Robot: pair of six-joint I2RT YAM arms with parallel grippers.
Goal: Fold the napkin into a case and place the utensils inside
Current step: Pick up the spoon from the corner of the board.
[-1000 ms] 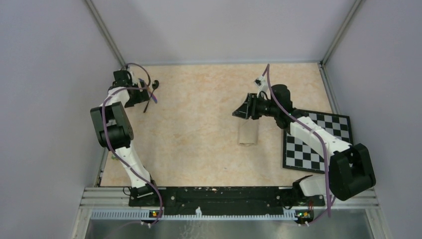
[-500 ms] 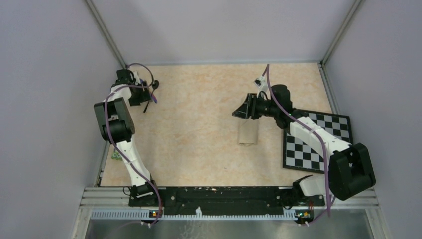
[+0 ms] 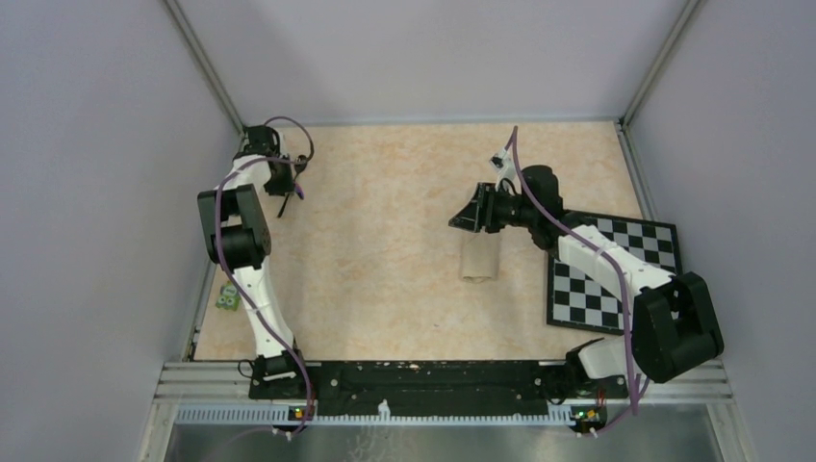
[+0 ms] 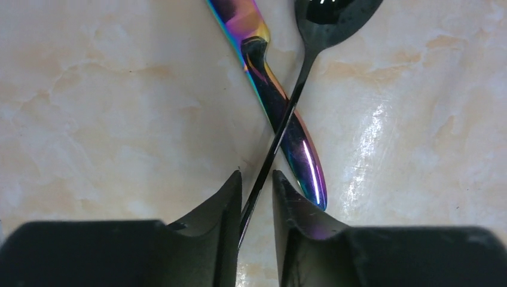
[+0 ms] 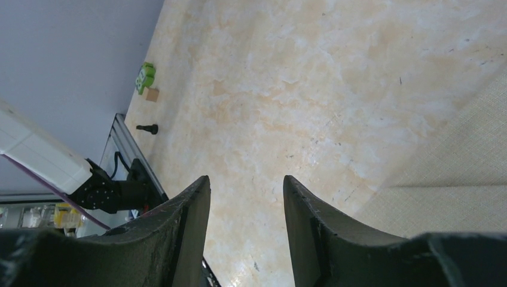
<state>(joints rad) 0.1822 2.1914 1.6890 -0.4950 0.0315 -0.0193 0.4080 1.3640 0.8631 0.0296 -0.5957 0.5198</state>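
The black spoon [image 4: 288,116] and the purple iridescent knife [image 4: 270,89] lie crossed on the tabletop at the far left. My left gripper [image 4: 257,179] is low over them, its jaws drawn in narrowly on either side of the spoon's handle, with a small gap still showing beside the right finger. From above, the left gripper [image 3: 287,179] covers much of the knife and part of the spoon. The napkin, folded into a narrow beige case [image 3: 480,258], lies mid-table. Over its far end my right gripper [image 3: 463,219] hovers open with nothing in it. The cloth's edge [image 5: 454,161] shows beside the right fingers [image 5: 311,221].
A black-and-white checkerboard [image 3: 616,274] lies to the right of the case, under the right arm. A small green block [image 3: 227,300] sits at the table's left edge, with a tan piece [image 5: 152,94] next to it. The enclosure walls stand close behind the left gripper.
My left arm has swung toward the utensils and come down over them, and its jaws have narrowed from wide open to close around the spoon handle. The right arm has held still.
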